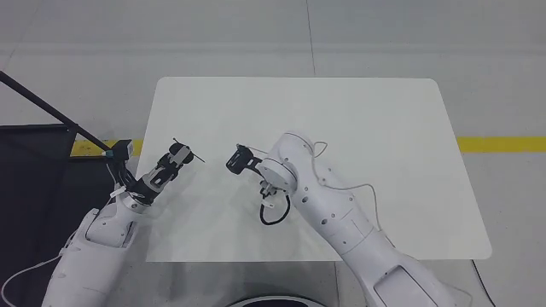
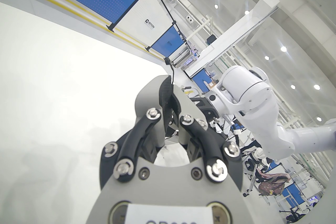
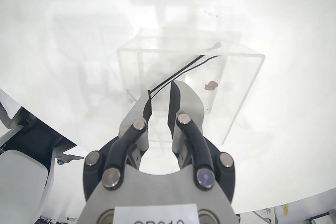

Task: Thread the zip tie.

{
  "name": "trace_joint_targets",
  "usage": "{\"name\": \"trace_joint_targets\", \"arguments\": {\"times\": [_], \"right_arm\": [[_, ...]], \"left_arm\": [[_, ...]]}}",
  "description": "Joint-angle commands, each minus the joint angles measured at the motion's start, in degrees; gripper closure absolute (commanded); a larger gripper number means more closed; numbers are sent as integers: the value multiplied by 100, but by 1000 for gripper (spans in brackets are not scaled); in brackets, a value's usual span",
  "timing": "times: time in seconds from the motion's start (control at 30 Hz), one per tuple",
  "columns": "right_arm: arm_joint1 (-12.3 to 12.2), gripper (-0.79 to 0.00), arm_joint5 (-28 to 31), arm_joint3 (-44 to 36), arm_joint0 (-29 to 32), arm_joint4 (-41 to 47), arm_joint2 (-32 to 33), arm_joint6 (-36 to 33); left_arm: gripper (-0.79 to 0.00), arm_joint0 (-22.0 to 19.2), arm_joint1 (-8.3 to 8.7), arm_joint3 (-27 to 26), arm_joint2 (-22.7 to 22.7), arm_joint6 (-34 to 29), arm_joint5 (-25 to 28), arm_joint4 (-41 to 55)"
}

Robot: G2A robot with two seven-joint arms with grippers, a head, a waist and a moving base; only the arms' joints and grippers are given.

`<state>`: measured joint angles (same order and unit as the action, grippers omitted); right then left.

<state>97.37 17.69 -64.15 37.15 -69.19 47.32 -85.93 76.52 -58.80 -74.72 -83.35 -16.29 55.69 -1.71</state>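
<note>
My left gripper (image 2: pixel 170 86) is shut on a thin black zip tie (image 2: pixel 172 71), whose small head (image 2: pixel 167 60) sticks out past the fingertips. In the top view this gripper (image 1: pixel 177 156) hovers over the table's left part, and the zip tie (image 1: pixel 195 157) points toward my right gripper (image 1: pixel 236 159), a short gap away. In the right wrist view my right gripper (image 3: pixel 160 89) stands open. A thin black strap (image 3: pixel 181 71) runs from the tip of one finger (image 3: pixel 147 104) out to a small dark end (image 3: pixel 216 45). I cannot tell whether it is pinched.
The white table (image 1: pixel 341 119) carries a clear box (image 3: pixel 244 83) below my right gripper, with a small brown scrap (image 3: pixel 210 86) in it. A black cable loop (image 1: pixel 271 215) hangs under the right arm. The table's right half offers free room.
</note>
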Motion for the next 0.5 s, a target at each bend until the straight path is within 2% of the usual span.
{"name": "trace_joint_targets", "arguments": {"times": [0.0,0.4,0.47], "right_arm": [[7,-172,12,74,-29,31,-29,-9],[49,-129,41,414,-203,207,-191,-25],[54,-71,41,479,-235,236,-208,-25]], "left_arm": [[0,0,0,0,0,0,0,0],[0,0,0,0,0,0,0,0],[0,0,0,0,0,0,0,0]]}}
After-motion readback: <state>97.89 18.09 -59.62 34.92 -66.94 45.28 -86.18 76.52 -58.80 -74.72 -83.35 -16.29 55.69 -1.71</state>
